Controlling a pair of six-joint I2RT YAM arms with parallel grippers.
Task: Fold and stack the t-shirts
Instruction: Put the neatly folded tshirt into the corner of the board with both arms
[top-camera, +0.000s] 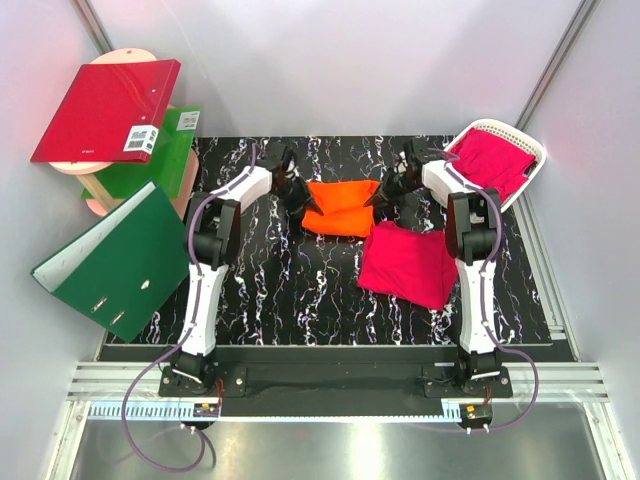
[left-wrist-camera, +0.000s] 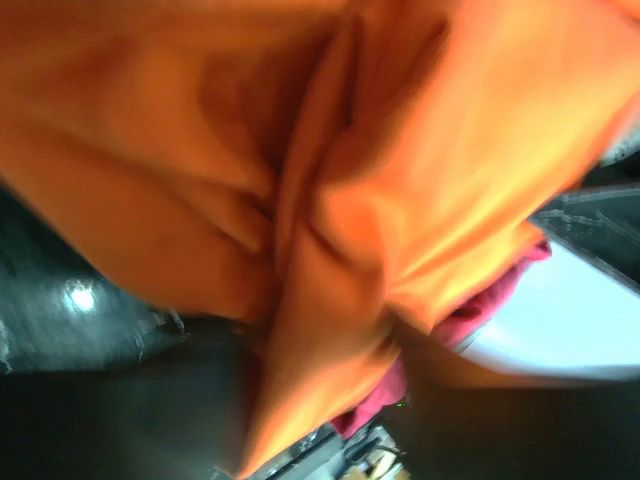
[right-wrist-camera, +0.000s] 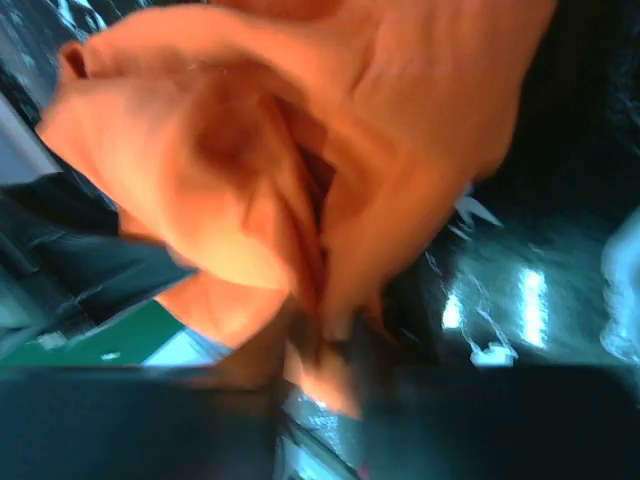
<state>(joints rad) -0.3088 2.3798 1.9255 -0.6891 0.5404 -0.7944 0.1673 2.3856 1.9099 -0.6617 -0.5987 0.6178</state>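
The orange t-shirt (top-camera: 340, 208) lies in a rumpled, roughly folded bundle at the centre of the frame, towards the far side of the black marbled table (top-camera: 270, 295). The left gripper (top-camera: 303, 203) is at its left edge and the right gripper (top-camera: 385, 193) at its right edge. Both wrist views are blurred and filled with orange cloth. In each the fabric gathers into a tight crease that runs down between the fingers, so each gripper looks clamped on a pinch of this shirt.

A pink t-shirt (top-camera: 408, 263) lies folded flat just below and right of the orange one, close to it and perhaps touching at the corner. A second pink t-shirt (top-camera: 492, 163) sits bunched in the white basket (top-camera: 523, 140) at the upper right. A red binder (top-camera: 105, 110) and a green binder (top-camera: 120, 260) stand off the table at the left.

The step in hand appears to be handling the orange shirt by two opposite edges, either to finish its fold or to carry it. I judge that the next move calls for both arms to lift together and keep the cloth taut and level. They would then bring it down squarely on the folded pink shirt, so the stack lines up and the fold does not fall open.
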